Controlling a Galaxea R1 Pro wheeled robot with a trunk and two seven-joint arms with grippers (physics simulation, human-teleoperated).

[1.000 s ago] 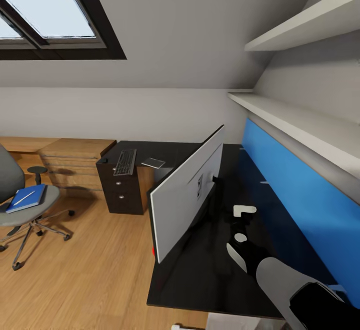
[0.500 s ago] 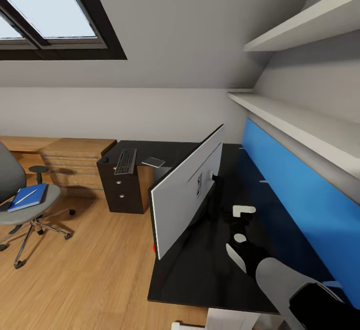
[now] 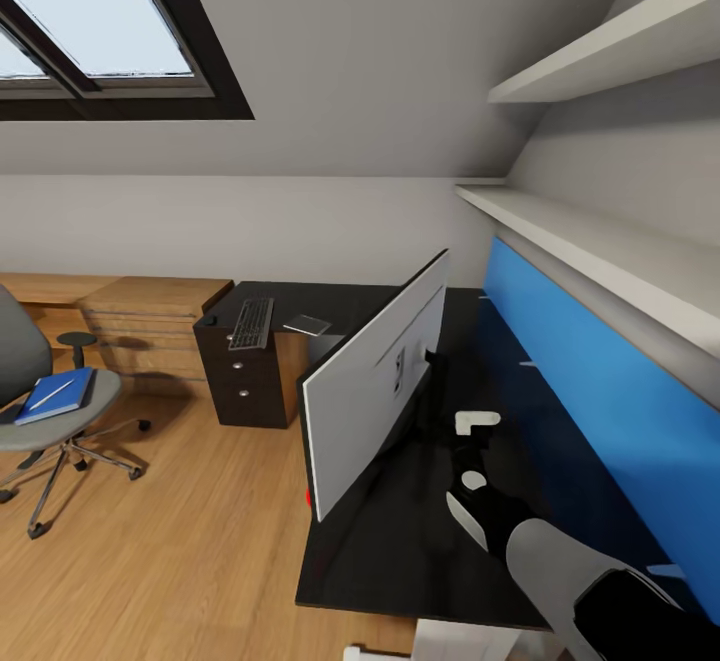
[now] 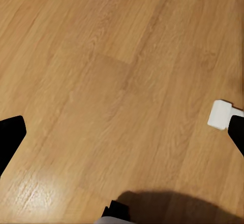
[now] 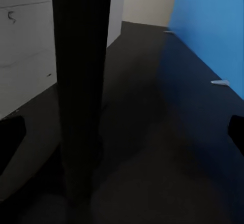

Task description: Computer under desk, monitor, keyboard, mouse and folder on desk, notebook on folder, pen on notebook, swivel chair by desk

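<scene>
1. The monitor [image 3: 375, 396] stands on the desk [image 3: 400, 551], turned so that its pale back faces the wall and its long axis runs away from the robot, along the blue wall panel [image 3: 590, 391].
2. The right gripper [image 3: 470, 436] is low over the black desk top, just behind the monitor. In the right wrist view the slim neck of the monitor [image 5: 81, 87] rises directly ahead of the fingers, slightly to one side of the middle.
3. The two dark fingertips [image 5: 10, 137] stay at the opposite edges of that view, so the fingers are spread wide and hold nothing.
4. The left gripper [image 4: 122, 148] looks down at the wooden floor [image 4: 101, 71], also spread wide and empty.
5. I judge the right arm is nearer and will take the monitor by its neck to turn it.
6. Further away, the keyboard [image 3: 251, 323] lies on the far part of the desk; the folder [image 3: 56, 394] with the pen [image 3: 50, 393] on it lies on the swivel chair [image 3: 40, 411].
</scene>
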